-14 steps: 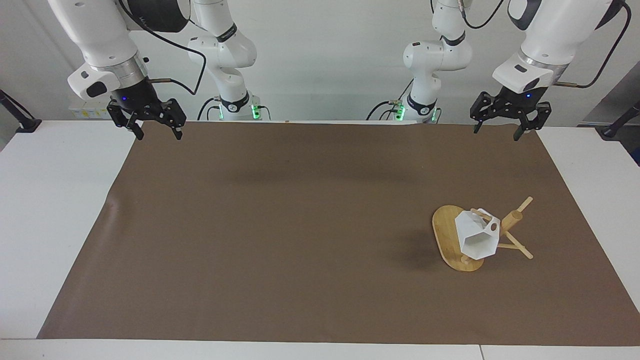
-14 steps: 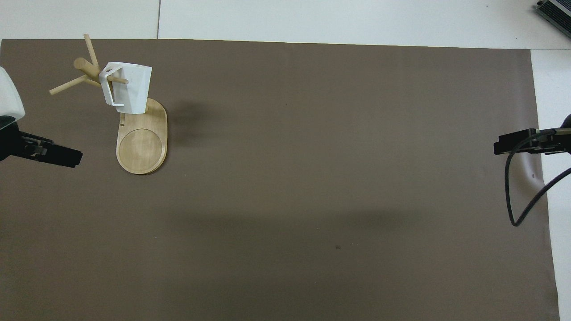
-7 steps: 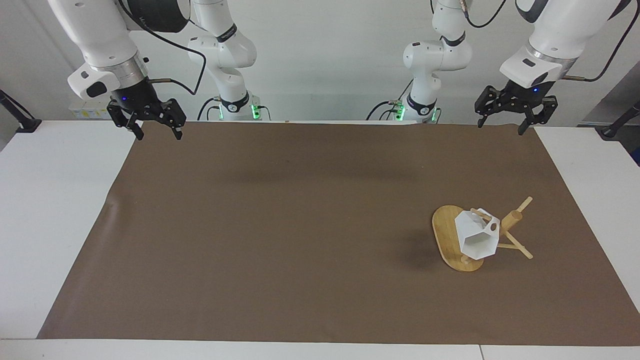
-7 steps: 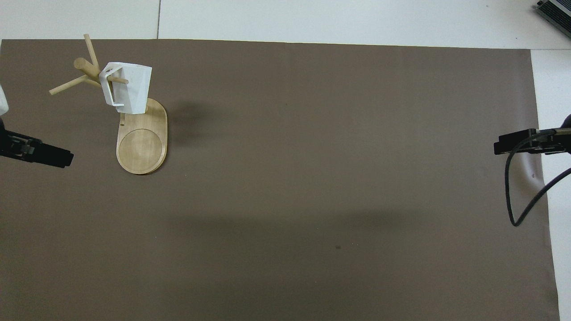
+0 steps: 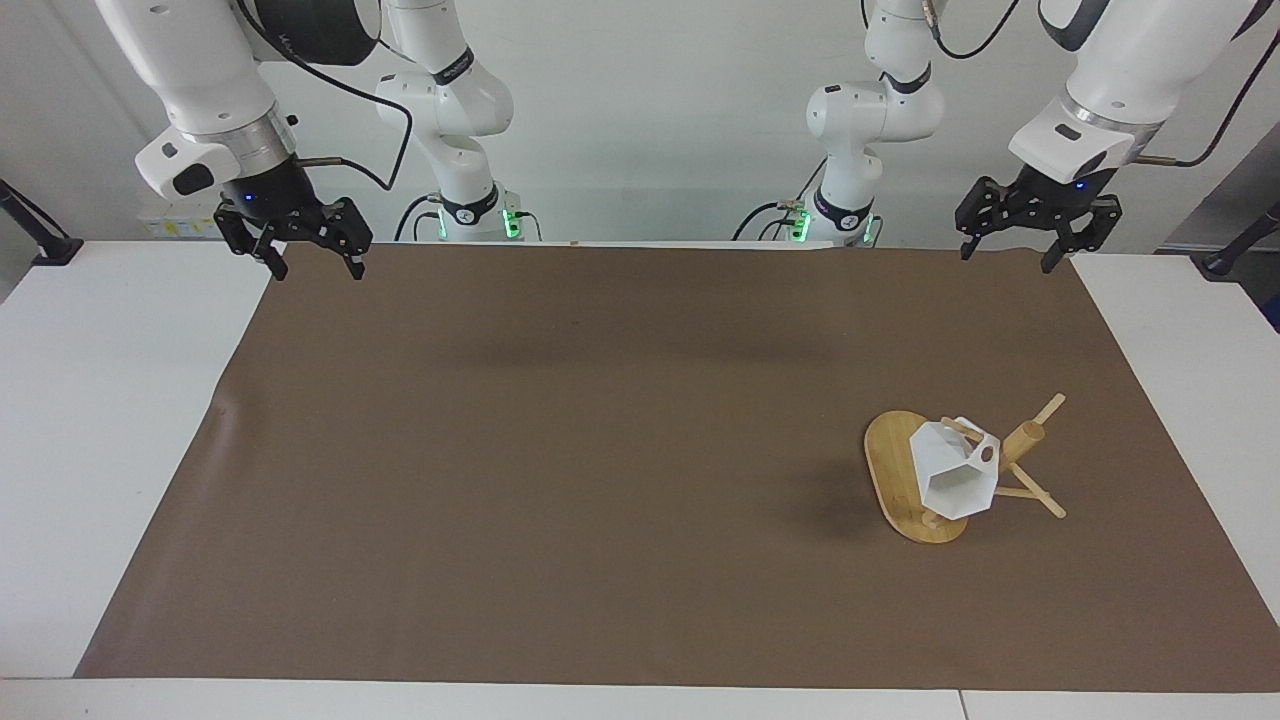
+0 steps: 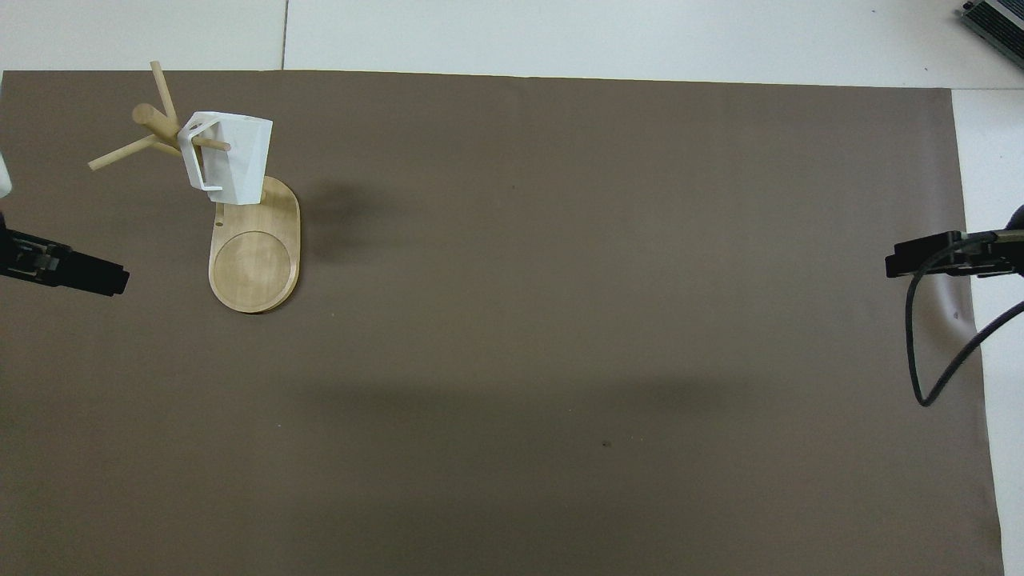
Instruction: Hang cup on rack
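The white faceted cup [image 5: 955, 478] hangs by its handle on a peg of the bamboo rack [image 5: 893, 470], mouth tilted away from the robots. In the overhead view the cup [image 6: 236, 160] sits over the rack's oval base [image 6: 254, 256], beside the post. The rack stands toward the left arm's end of the table. My left gripper [image 5: 1005, 258] hangs open and empty in the air over the mat's edge by the robots, well clear of the rack. My right gripper [image 5: 318, 270] waits open and empty over the mat's side edge at its own end.
A brown mat [image 5: 600, 450] covers most of the white table [image 5: 110, 420]. The rack's two free pegs [image 6: 120, 152] stick out toward the left arm's end. A black cable [image 6: 928, 352] loops below the right gripper [image 6: 920, 260]. The left gripper's tip [image 6: 88, 274] shows at the edge.
My left gripper has drawn back a little toward its own end of the table, away from the rack. The cup, the rack and the right arm have not moved.
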